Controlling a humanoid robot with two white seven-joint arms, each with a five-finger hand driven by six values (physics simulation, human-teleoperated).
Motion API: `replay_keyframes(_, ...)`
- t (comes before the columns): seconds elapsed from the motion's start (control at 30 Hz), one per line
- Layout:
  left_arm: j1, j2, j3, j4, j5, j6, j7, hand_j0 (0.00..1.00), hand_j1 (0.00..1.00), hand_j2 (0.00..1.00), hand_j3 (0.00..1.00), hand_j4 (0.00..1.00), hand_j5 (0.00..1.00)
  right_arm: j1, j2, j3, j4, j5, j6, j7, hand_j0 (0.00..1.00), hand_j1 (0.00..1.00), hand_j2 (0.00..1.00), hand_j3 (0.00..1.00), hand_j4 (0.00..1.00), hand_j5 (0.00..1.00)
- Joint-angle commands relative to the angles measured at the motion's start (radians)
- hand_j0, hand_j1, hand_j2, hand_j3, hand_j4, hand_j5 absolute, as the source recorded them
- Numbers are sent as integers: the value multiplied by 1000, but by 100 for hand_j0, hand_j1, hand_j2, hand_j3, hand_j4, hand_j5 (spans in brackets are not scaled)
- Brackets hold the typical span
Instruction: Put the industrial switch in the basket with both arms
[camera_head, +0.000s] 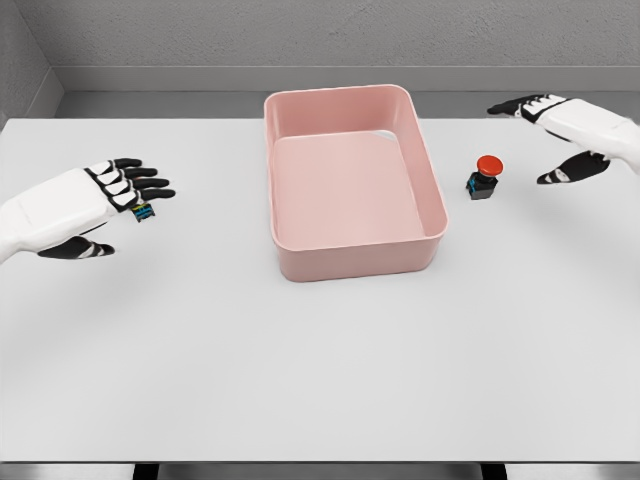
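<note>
The industrial switch, a small black box with a red round button on top, stands upright on the white table just right of the pink basket. My right hand hovers to the right of the switch and a little behind it, fingers spread and holding nothing. At the left side my left hand is open with fingers stretched toward the basket; a small blue and green object lies right under its fingertips. The basket holds nothing.
The white table stretches wide in front of the basket. A grey wall runs behind the table's far edge.
</note>
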Motion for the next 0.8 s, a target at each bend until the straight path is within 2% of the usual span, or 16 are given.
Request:
replay_keyframes(0.0,0,0,1,9,-6,0,0,100,100,100,100,100,100,-2,-1,20,-7,-6,1,0,100,100,100,100,100,100)
replay_keyframes(0.07,-14,-11,1,18,-12,0,0,100,100,100,100,100,100,-18,0,33,-5,-6,1,3,100,100,100,100,100,100)
replay_keyframes(0.17,-86,-77,-3,130,-49,0,4,100,100,100,100,100,100,-41,3,64,0,-6,1,0,100,100,100,100,100,100)
replay_keyframes(0.3,-150,-169,-15,283,-100,0,3,100,100,100,100,100,100,-55,5,127,9,-7,1,-91,100,100,100,100,100,100)
replay_keyframes(0.37,-207,-207,-80,374,-113,0,3,100,100,100,100,100,100,-54,2,127,12,-7,1,-95,100,100,100,100,100,100)
replay_keyframes(0.53,-216,-240,-94,423,-198,0,1,100,100,100,100,100,100,-57,11,161,21,-6,1,-80,100,100,100,100,100,100)
replay_keyframes(0.63,-242,-270,-101,466,-218,0,1,100,100,100,100,100,100,-63,15,161,18,-6,1,-42,100,100,100,100,100,100)
replay_keyframes(0.77,-245,-278,-101,487,-221,0,1,100,100,100,100,100,100,-84,45,191,18,-6,1,-19,100,100,100,100,100,100)
